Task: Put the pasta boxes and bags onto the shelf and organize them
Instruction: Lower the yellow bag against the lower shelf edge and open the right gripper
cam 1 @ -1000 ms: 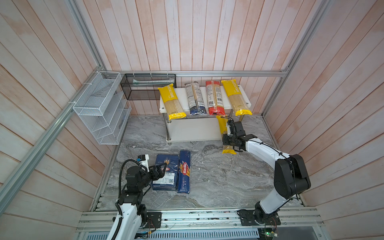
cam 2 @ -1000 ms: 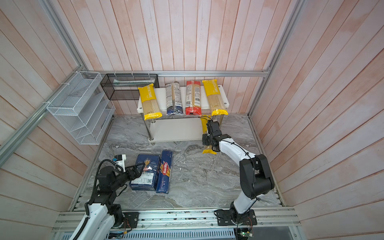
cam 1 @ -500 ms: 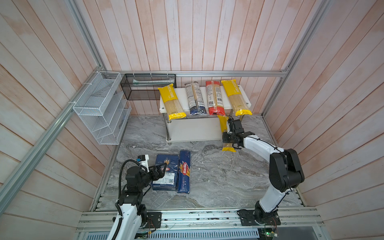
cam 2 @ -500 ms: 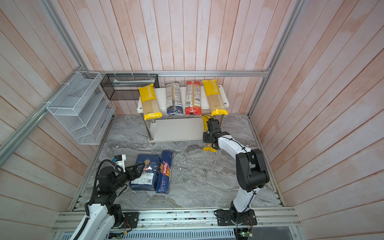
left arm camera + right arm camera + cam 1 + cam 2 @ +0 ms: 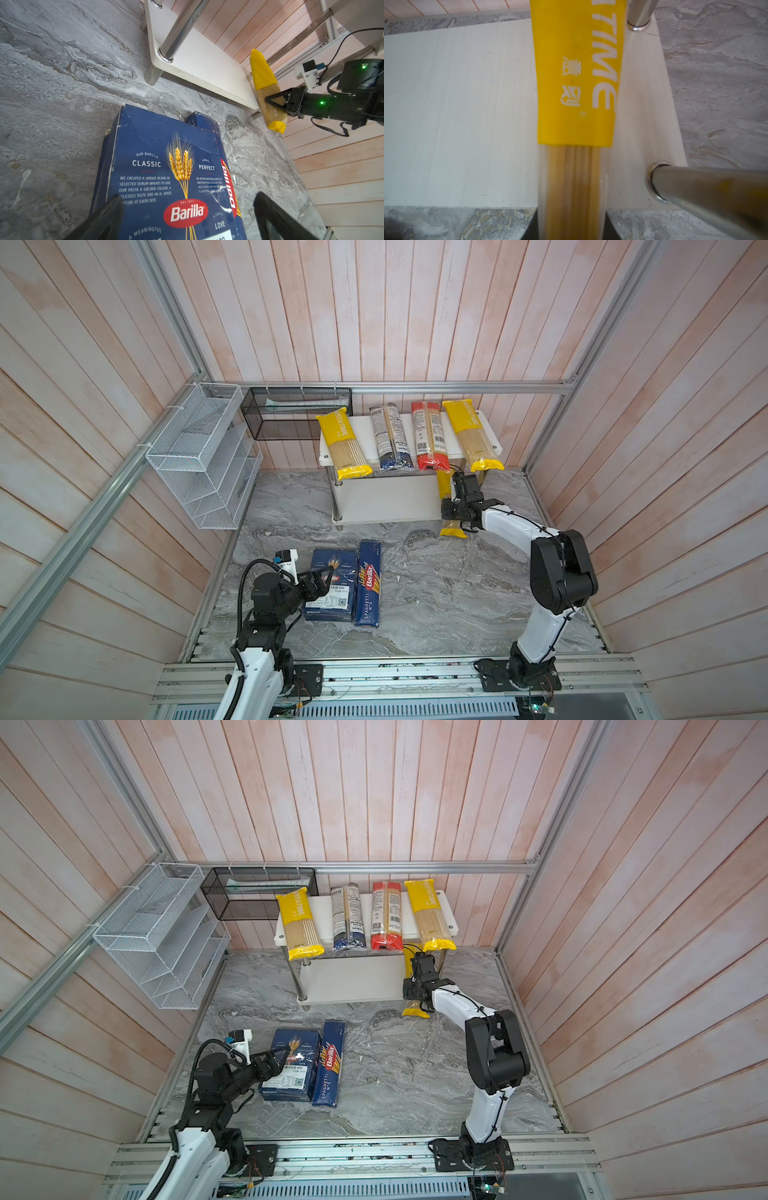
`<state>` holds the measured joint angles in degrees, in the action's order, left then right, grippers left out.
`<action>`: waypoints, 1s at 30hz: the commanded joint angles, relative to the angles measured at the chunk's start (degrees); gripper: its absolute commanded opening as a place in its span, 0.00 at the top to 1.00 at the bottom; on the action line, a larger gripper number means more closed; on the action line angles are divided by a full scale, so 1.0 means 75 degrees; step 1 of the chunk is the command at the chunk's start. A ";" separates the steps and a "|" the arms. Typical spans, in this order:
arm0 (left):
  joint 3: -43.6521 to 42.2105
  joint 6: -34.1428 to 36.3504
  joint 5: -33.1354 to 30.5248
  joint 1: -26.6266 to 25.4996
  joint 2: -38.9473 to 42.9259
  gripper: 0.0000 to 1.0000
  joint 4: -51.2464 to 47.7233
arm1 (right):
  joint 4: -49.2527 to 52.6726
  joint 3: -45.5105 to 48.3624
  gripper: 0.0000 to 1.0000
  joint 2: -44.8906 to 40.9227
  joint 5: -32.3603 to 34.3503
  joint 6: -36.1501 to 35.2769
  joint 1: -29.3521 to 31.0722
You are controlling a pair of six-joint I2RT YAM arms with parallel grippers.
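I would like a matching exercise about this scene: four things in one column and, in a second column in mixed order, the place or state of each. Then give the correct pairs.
Column A
1. red bag
2. wide Barilla box
3. right claw
4. white wire rack

Column B
a. hanging on the wood wall
b. shut on a yellow bag
c. lying on the shelf's top board
d. flat on the marble table

Pairs: 1-c, 2-d, 3-b, 4-a

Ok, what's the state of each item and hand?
right hand: shut on the yellow bag
yellow bag: held, far end over shelf's lower board
left hand: open over wide box
wide box: flat on table
spaghetti box: flat on table
four bags: lying on shelf top
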<state>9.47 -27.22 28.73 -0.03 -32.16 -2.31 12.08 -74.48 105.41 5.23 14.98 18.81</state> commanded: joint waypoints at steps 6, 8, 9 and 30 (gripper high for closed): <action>-0.0100 0.0013 0.0130 -0.0029 0.0026 0.00 0.0003 | -0.0582 -0.0266 0.69 -0.0025 0.0199 0.0047 -0.0045; -0.0095 0.0016 0.0141 -0.0019 0.0023 0.00 -0.0003 | -0.0566 -0.0227 0.63 -0.0088 0.0226 0.0063 -0.0045; -0.0100 0.0017 0.0142 -0.0021 0.0037 0.00 0.0003 | -0.0558 -0.0182 0.60 -0.0125 0.0223 0.0076 -0.0035; -0.0159 0.0014 0.0164 -0.0021 0.0313 0.00 -0.0059 | -0.0194 0.1895 0.48 -0.2680 -0.0536 0.0727 0.0011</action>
<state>9.21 -27.22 28.99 -0.03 -30.39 -2.59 9.15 -62.33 88.31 2.83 18.70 18.72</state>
